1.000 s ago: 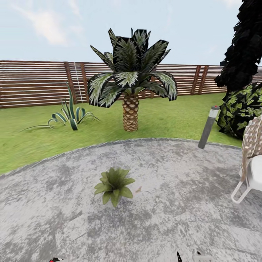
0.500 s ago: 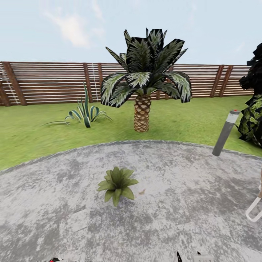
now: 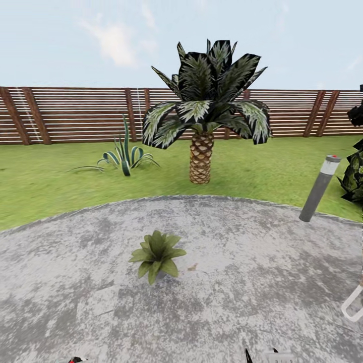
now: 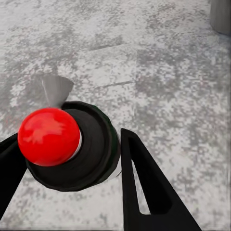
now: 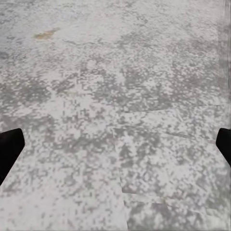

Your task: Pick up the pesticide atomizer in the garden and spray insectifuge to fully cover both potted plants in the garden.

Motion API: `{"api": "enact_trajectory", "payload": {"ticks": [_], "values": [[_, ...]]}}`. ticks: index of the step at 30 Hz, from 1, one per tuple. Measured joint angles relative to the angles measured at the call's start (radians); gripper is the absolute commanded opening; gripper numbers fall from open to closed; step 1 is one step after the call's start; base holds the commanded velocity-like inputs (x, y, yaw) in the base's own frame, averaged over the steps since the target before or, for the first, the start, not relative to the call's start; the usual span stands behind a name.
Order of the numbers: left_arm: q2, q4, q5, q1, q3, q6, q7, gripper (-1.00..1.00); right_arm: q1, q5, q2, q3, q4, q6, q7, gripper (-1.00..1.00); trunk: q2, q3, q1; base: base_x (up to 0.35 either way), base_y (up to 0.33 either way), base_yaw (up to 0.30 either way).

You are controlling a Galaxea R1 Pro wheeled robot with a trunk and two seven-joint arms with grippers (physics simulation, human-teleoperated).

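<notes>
In the left wrist view my left gripper (image 4: 67, 142) is shut on the pesticide atomizer (image 4: 94, 147), seen from above: a round dark-green body with a red ball top and a grey nozzle (image 4: 55, 89). Black fingers (image 4: 144, 192) press it from both sides over the stone patio. The red top (image 3: 75, 360) peeks in at the head view's bottom edge. One potted plant (image 3: 156, 254), a low green rosette, sits on the patio ahead of me. My right gripper (image 5: 117, 144) is open over bare stone, and its dark tip (image 3: 248, 356) shows at the head view's bottom edge.
The garden's round grey patio (image 3: 242, 282) meets the lawn (image 3: 50, 186). Beyond stand a palm (image 3: 201, 151), a striped spiky plant (image 3: 123, 159) and the slat fence (image 3: 75, 116). A grey lamp post (image 3: 318, 189), a dark bush (image 3: 354, 176) and a white chair leg (image 3: 353, 308) are at right.
The whole head view has swung to the left, so palm, lamp post and fence sit further right in the picture and the chair has nearly slid out. Nothing itself has moved.
</notes>
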Motion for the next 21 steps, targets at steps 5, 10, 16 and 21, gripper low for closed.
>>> {"api": "enact_trajectory", "payload": {"ticks": [5, 10, 16, 21], "values": [[0.0, 0.0, 0.0, 0.0, 0.0, 0.0, 0.0, -1.0, 0.0, 0.0, 0.0, 0.0, 0.0, 0.0, 0.0, 1.0, 0.0, 0.0, 0.0, 0.0, -0.273, 0.0], [0.0, 0.0, 0.0, 0.0, 0.0, 0.0, 0.0, -1.0, 0.0, 0.001, 0.0, 0.0, 0.0, 0.0, 0.0, 1.0, 0.0, 0.0, 0.0, 0.0, -0.273, 0.0], [0.001, 0.0, 0.0, 0.0, 0.0, 0.0, 0.0, -1.0, 0.0, 0.001, 0.0, 0.0, 0.0, 0.0, 0.0, 1.0, 0.0, 0.0, 0.0, 0.0, -0.273, 0.0], [0.0, 0.0, 0.0, 0.0, 0.0, 0.0, 0.0, -1.0, 0.0, 0.001, 0.0, 0.0, 0.0, 0.0, 0.0, 1.0, 0.0, 0.0, 0.0, 0.0, -0.273, 0.0]]}}
